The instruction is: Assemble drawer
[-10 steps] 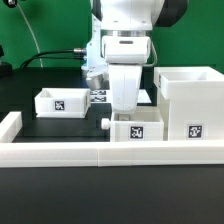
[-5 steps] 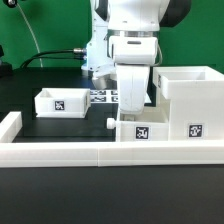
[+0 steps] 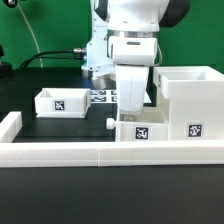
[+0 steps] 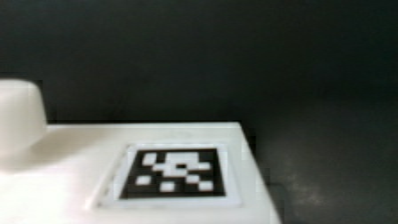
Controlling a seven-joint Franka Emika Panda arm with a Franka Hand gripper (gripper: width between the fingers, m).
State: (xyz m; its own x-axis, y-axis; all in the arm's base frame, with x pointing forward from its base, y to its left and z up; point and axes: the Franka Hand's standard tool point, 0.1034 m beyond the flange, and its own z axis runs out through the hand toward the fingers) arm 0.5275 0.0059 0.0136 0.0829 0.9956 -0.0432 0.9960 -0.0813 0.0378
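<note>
In the exterior view my gripper reaches straight down into a small white tray standing by the front rail. The tray's knob points to the exterior view's left and its tag faces the camera. The fingertips are hidden behind the tray's wall, and the tray moves with the hand. The tall white case stands just right of this tray, almost touching it. A second tray sits apart at the left. The wrist view shows only a close, blurred white tagged face and a white knob; no fingers show.
A low white rail runs along the table's front and up the left side. The marker board lies flat behind the arm between the two trays. Black table shows between the left tray and the held tray.
Between one second and half a second ago my arm and the tray under it shifted slightly to the exterior view's right, toward the case. Nothing has visibly moved since.
</note>
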